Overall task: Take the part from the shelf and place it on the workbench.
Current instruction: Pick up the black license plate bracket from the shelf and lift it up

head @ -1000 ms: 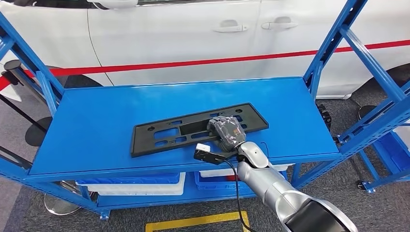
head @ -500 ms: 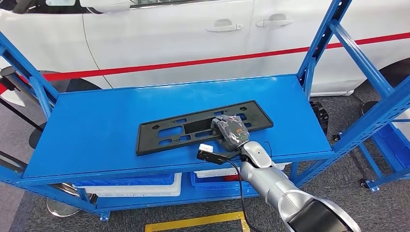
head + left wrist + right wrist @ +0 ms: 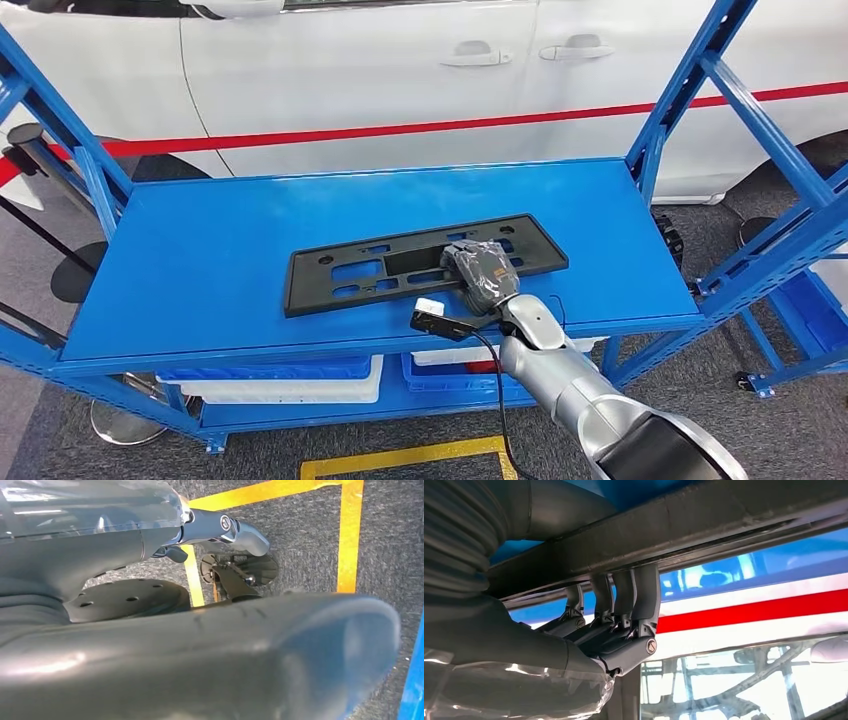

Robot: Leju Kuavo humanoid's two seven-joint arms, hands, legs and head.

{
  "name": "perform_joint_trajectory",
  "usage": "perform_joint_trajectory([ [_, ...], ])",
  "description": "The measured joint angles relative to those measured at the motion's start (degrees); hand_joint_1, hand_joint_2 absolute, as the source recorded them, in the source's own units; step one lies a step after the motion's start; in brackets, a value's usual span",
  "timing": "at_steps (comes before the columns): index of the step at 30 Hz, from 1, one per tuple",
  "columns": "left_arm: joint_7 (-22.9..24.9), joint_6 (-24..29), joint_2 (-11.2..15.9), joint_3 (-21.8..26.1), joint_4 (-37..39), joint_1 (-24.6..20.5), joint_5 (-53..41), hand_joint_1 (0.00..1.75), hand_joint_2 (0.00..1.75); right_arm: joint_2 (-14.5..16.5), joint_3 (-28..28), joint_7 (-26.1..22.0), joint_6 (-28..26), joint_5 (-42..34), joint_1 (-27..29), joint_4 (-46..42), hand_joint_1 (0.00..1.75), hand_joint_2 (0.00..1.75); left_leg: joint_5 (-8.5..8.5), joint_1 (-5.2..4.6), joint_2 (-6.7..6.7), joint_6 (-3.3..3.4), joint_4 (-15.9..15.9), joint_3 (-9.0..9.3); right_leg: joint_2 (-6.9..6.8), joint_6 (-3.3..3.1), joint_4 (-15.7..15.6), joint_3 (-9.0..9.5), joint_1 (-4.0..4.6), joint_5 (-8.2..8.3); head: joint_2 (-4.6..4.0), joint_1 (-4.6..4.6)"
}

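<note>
A long flat black plastic part with several cut-outs lies on the top board of the blue shelf. My right hand rests on its right half, near the shelf's front edge. In the right wrist view the dark fingers hook over the edge of the part and the thumb sits on its other side, so the right hand grips it. My left hand hangs over the grey floor with nothing in it, its thumb apart from the fingers.
A white car behind a red barrier belt stands right behind the shelf. Blue slanted uprights rise at both shelf ends. White and blue bins sit on the lower board. Yellow floor tape runs in front; a round stand base is at the left.
The right hand and the black part have slid a little to the right along the shelf board. The head camera swayed briefly and came back.
</note>
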Motion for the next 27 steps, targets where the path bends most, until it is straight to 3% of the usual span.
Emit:
perform_joint_trajectory([
  [1, 0.01, 0.01, 0.0, 0.0, 0.0, 0.01, -0.02, 0.0, 0.0, -0.03, -0.01, -0.01, -0.04, 0.01, 0.04, 0.01, 1.75, 1.75, -0.03, -0.01, -0.03, -0.02, 0.08, -0.01, -0.01, 0.02, 0.32, -0.16, -0.02, 0.6, 0.0, 0.0],
  [2, 0.01, 0.01, -0.02, 0.0, 0.0, 0.0, -0.05, 0.0, 0.0, -0.06, -0.01, -0.03, -0.07, 0.04, 0.04, 0.0, 1.75, 1.75, -0.1, 0.0, -0.08, -0.08, 0.17, 0.05, -0.03, -0.04, -1.76, 0.88, -0.04, 2.24, 0.0, 0.0],
  [4, 0.01, 0.02, -0.07, 0.0, 0.0, -0.07, -0.15, 0.0, 0.0, -0.09, -0.02, -0.04, -0.07, 0.12, -0.04, -0.01, 1.75, 1.75, -0.34, -0.07, -0.19, -0.36, 0.43, 0.17, -0.07, -0.37, -9.52, 4.82, 0.0, 5.95, 0.0, 0.0],
  [5, 0.01, 0.04, -0.1, 0.0, 0.0, -0.11, -0.27, 0.0, 0.0, -0.09, -0.04, -0.15, -0.07, 0.03, -0.07, -0.03, 1.75, 1.75, -0.47, -0.18, -0.23, -0.58, 0.61, 0.12, -0.06, -0.63, -12.76, 6.36, 0.09, 7.04, 0.0, -0.01],
  [7, -0.01, 0.16, -0.11, 0.0, 0.0, -0.18, -0.52, 0.0, 0.0, -0.04, -0.23, -1.17, -0.05, -0.94, -0.02, -0.19, 1.75, 1.75, -0.56, -0.38, -0.26, -1.12, 0.78, -0.08, -0.04, -1.16, -15.41, 7.44, 0.32, 7.37, 0.0, -0.05],
  [10, -0.17, 0.51, -0.13, 0.0, 0.0, -0.16, -0.61, 0.0, 0.0, 0.19, -1.33, -4.93, 0.36, -5.0, 0.18, -0.69, 1.75, 1.75, -1.05, -0.21, -0.24, -2.11, 1.27, -0.36, -0.13, -2.19, -15.8, 7.45, 0.32, 7.7, 0.0, -0.05],
  [12, -0.46, 0.77, -0.13, 0.0, 0.0, -0.09, -0.49, 0.0, 0.0, 0.73, -2.83, -7.84, 0.96, -8.61, 0.23, -1.33, 1.75, 1.75, -3.81, -0.04, -0.19, -2.71, 5.57, -2.15, -0.23, -2.88, -16.12, 7.57, 0.15, 7.92, 0.0, -0.06],
  [14, -0.73, 0.86, -0.13, 0.0, 0.0, -0.01, -0.21, 0.0, 0.0, 1.46, -4.36, -10.34, 1.29, -11.48, 0.5, -2.03, 1.75, 1.75, -7.53, 0.05, -0.17, -3.09, 13.41, -5.6, -0.21, -3.15, -16.12, 7.54, 0.2, 7.94, 0.0, -0.07],
  [15, -0.83, 0.87, -0.13, 0.0, 0.0, 0.07, -0.05, 0.0, 0.0, 1.76, -4.9, -11.39, 1.21, -12.47, 0.8, -2.39, 1.75, 1.75, -8.5, 0.07, -0.17, -3.19, 16.45, -7.03, -0.2, -3.18, -16.1, 7.53, 0.24, 7.94, 0.0, -0.07],
  [16, -0.94, 0.88, -0.13, 0.0, 0.0, 0.18, 0.18, 0.0, 0.0, 2.06, -5.39, -12.44, 0.96, -13.15, 1.24, -2.98, 1.75, 1.75, -8.24, 0.07, -0.16, -3.23, 17.36, -7.47, -0.18, -3.19, -16.05, 7.54, 0.26, 7.93, 0.0, -0.07],
  [17, -1.06, 0.88, -0.13, 0.0, 0.0, 0.28, 0.34, 0.0, 0.0, 2.41, -5.88, -13.25, 0.62, -13.26, 1.8, -3.92, 1.75, 1.75, -6.94, 0.08, -0.14, -3.19, 15.96, -6.82, -0.14, -3.18, -15.98, 7.56, 0.27, 7.91, 0.0, -0.07],
  [19, -1.33, 0.88, -0.13, 0.01, 0.0, 0.33, 0.6, 0.0, 0.0, 3.31, -7.32, -14.34, 0.05, -11.75, 3.26, -6.78, 1.75, 1.75, -3.04, 0.07, -0.07, -2.84, 7.97, -2.96, -0.04, -3.05, -15.83, 7.58, 0.29, 7.83, 0.0, -0.07],
  [21, -1.57, 0.9, -0.13, 0.02, 0.0, 0.21, 0.67, 0.0, 0.0, 4.23, -9.27, -15.0, -0.04, -9.34, 4.71, -9.94, 1.75, 1.75, -1.14, -0.16, -0.05, -2.23, 1.95, -0.15, 0.02, -2.62, -15.66, 7.4, 0.44, 7.82, 0.0, -0.05],
  [25, -1.7, 0.99, -0.2, 0.02, 0.0, 0.41, 0.84, 0.0, 0.0, 5.53, -12.23, -15.43, -0.04, -7.66, 6.37, -14.04, 1.75, 1.75, -0.49, -0.21, -0.31, -0.93, 0.45, 0.11, -0.15, -1.36, -15.45, 6.97, 0.5, 7.69, 0.0, -0.03],
  [27, -1.71, 1.02, -0.26, 0.02, 0.0, 0.44, 0.91, 0.0, 0.0, 5.76, -13.55, -15.47, -0.05, -6.27, 6.83, -15.92, 1.75, 1.75, -0.07, 0.06, -0.26, -0.27, -0.05, 0.17, -0.14, -0.9, -12.04, 5.42, 0.46, 5.34, 0.0, 0.04],
])
